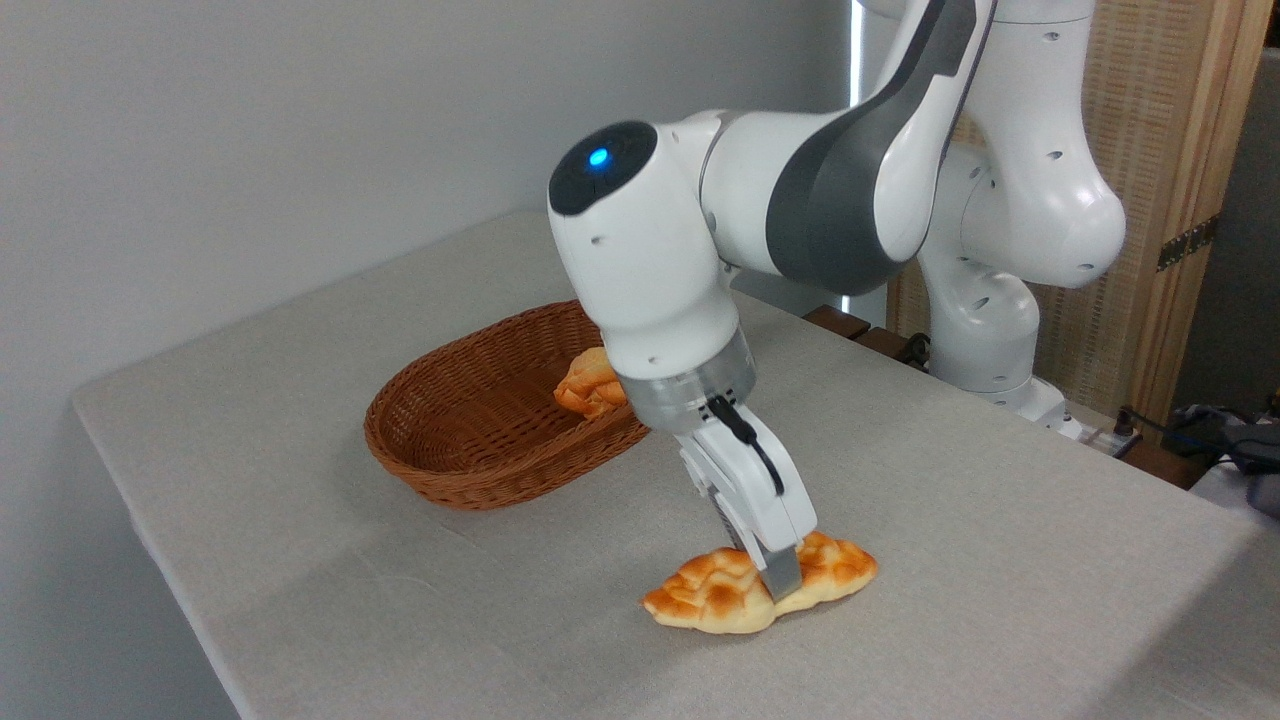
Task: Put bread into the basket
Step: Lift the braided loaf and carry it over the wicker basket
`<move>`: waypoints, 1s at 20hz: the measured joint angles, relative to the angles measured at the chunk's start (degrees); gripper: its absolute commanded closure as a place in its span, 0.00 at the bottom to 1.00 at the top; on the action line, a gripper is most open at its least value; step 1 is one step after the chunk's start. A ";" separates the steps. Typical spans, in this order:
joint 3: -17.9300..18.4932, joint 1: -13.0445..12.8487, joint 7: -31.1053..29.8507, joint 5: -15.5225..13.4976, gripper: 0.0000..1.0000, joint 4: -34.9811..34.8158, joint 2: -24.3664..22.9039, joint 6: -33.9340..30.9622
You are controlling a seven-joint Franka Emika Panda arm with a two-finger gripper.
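While my gripper (pixel 778 580) straddles the braided loaf (pixel 760 590) at its middle, fingers closed against its sides, it lies on the surface (pixel 950 500), long axis running eight to two o'clock. The wicker basket (pixel 470 430) waits toward ten o'clock.

claw (pixel 775 578) straddling bread (pixel 715 592) on table (pixel 300 420) | basket (pixel 470 440) behind, holding smaller bread piece (pixel 588 385)
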 measured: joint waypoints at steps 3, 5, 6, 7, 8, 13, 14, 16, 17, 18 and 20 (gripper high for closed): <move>-0.09 -0.27 0.00 -5.32 0.72 3.61 -1.58 -0.27; -0.65 -0.49 0.00 -8.85 0.71 6.56 -2.80 -2.06; -1.13 -0.56 0.00 -10.86 0.71 8.08 -3.32 -3.34; -1.63 -0.64 -0.03 -13.14 0.71 9.36 -3.75 -4.42; -2.13 -0.74 -0.21 -15.66 0.70 10.41 -4.17 -5.09; -8.93 -1.01 -9.32 -21.38 0.34 11.51 -5.81 -5.96; -11.26 -1.09 -12.69 -21.45 0.18 11.50 -5.80 -5.96; -14.86 -1.29 -19.27 -21.71 0.02 11.50 -5.73 -5.96; -16.02 -1.36 -22.56 -21.95 0.00 11.50 -5.71 -5.96; -16.73 -1.39 -25.18 -22.31 0.00 11.50 -5.71 -5.96; -17.22 -1.41 -27.59 -23.98 0.00 11.50 -5.70 -5.96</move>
